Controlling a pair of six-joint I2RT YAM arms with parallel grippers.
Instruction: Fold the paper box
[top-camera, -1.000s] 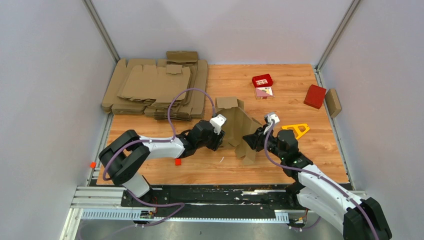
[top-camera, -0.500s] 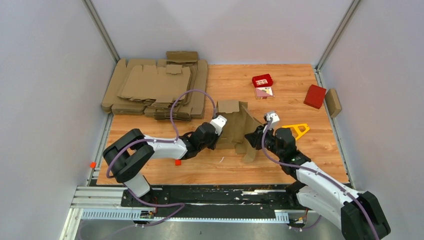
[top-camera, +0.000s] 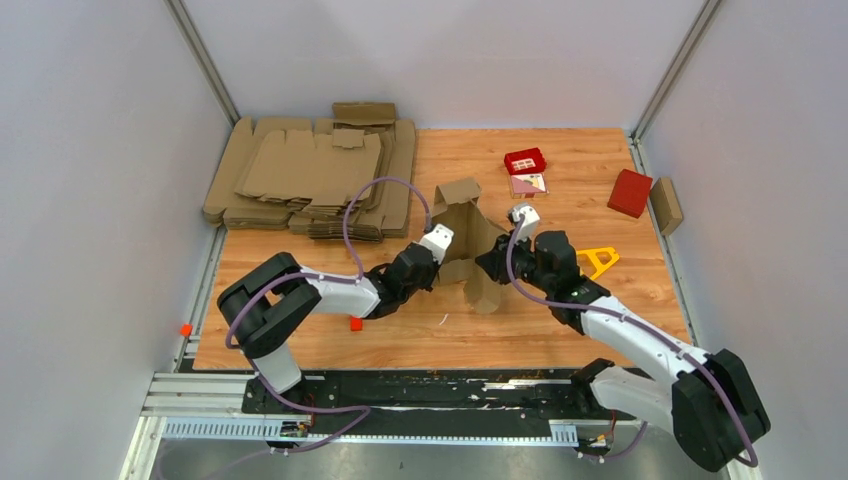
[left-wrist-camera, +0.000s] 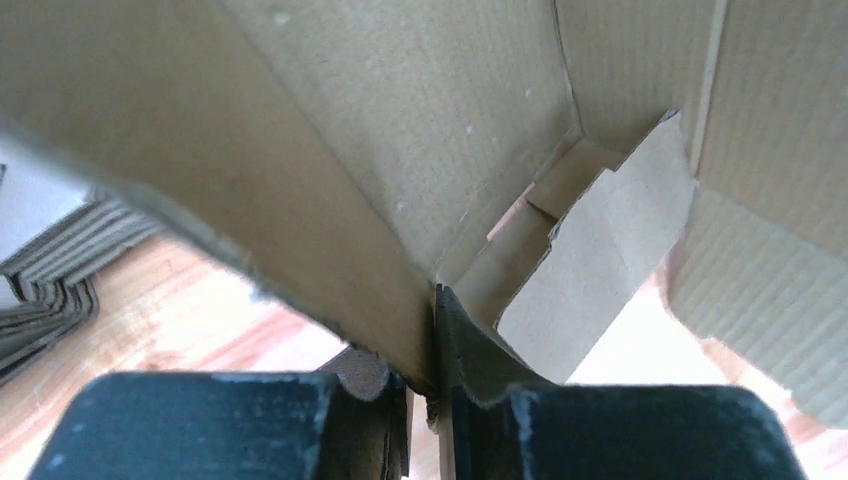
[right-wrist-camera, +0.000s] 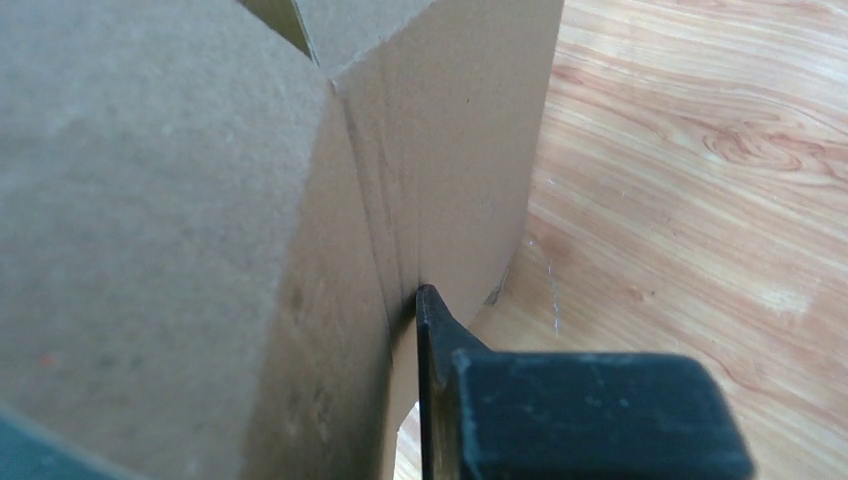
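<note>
- The plain brown cardboard die-cut paper box (top-camera: 470, 240) stands partly formed near the middle of the wooden table (top-camera: 440, 330), between my two arms. Its panels are raised and one flap points up at the top.
- My left gripper (top-camera: 446, 267) is clenched on the paper box. In the left wrist view its two dark fingers (left-wrist-camera: 330, 420) sit almost together, with a cardboard edge pinched between them.
- Past that pinch, the box interior opens out, and a small tab is folded inward at the far corner.
- My right gripper (top-camera: 493, 264) meets the box from the opposite side. In the right wrist view one dark finger (right-wrist-camera: 432, 330) lies against a creased panel. The other finger is hidden by cardboard, but this gripper is clenched.
- The pile of flat brown cardboard blanks (top-camera: 310, 175) lies at the far left of the table, a little apart from the box.
- A yellow triangular frame (top-camera: 595, 260) lies just beside my right arm.
- Two small red boxes (top-camera: 525, 160) (top-camera: 630, 192) sit at the far right.
</note>
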